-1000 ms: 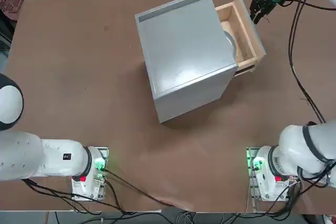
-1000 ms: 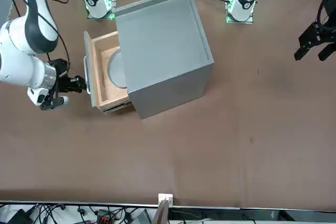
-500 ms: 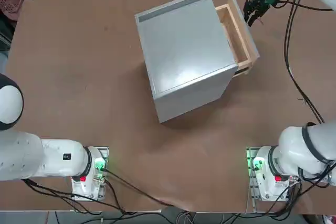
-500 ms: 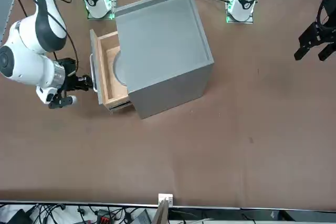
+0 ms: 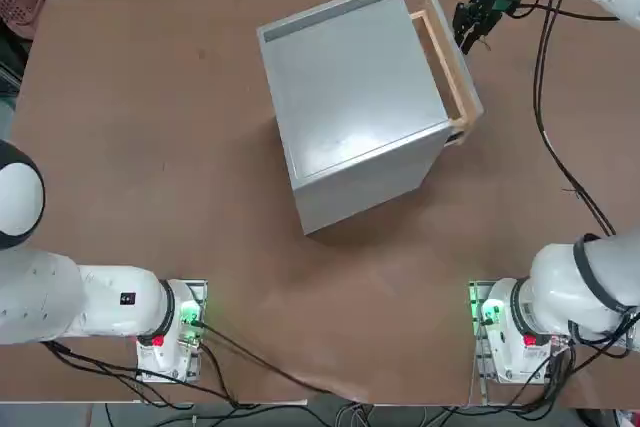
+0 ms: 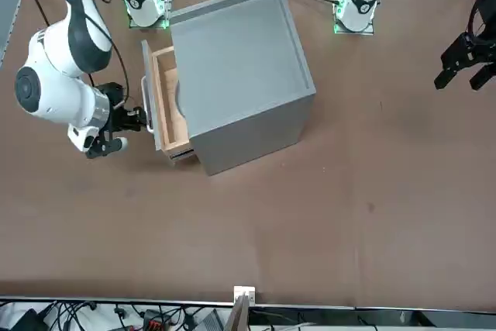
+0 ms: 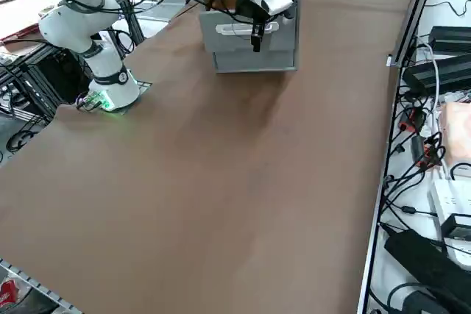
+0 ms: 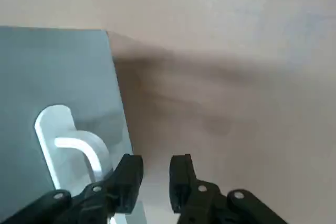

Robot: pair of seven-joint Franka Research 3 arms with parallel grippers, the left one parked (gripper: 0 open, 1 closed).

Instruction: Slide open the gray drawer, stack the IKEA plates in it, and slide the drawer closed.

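A: State the position of the drawer.
B: The gray-fronted drawer with light natural-wood sides [image 6: 172, 118] is partly extended from the big matte gray box cabinet [image 5: 350, 87]. From where I stand, its front panel is upright and apart from the cabinet body.

A: State the contents.
B: Only the thin edge of a pale round plate [image 6: 179, 100] shows inside, beside the cabinet opening. The number of plates cannot be told.

A: Describe the front fitting.
B: A pale curved handle on a rounded mounting plate [image 8: 63, 135] is fixed to the gray front.

A: State the condition of the claw.
B: The black two-finger right gripper [image 8: 156, 174] is partway open, with a clear gap between the fingertips. Nothing is gripped between them. One finger overlaps the handle in my line of sight; contact cannot be confirmed.

A: Locate the remaining equipment.
B: The white-and-black right arm [image 6: 70, 75] reaches to the drawer's front side. The cabinet rests on the brown tabletop [image 5: 200, 97].
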